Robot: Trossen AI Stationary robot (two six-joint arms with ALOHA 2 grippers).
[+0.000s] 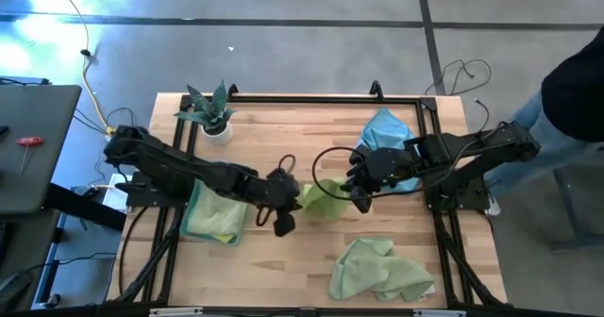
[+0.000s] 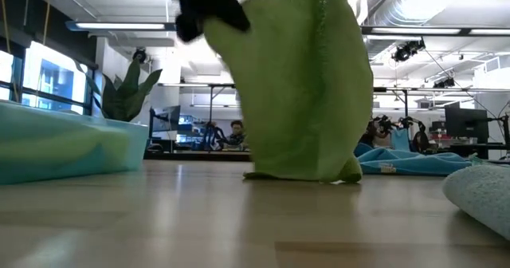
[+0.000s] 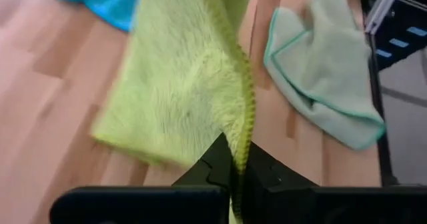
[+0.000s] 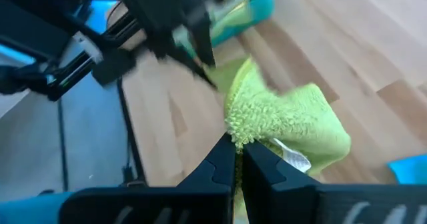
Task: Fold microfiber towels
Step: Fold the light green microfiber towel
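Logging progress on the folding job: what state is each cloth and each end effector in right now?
Bright lime-green microfiber towel: lifted, hanging between both end effectors.
Pale green cloth: crumpled on the table.
Sky blue cloth: crumpled.
Stack of cloths: folded.
Left end effector: shut on the towel.
Right end effector: shut on the towel.

lime green towel (image 1: 326, 197), sky blue towel (image 1: 387, 128)
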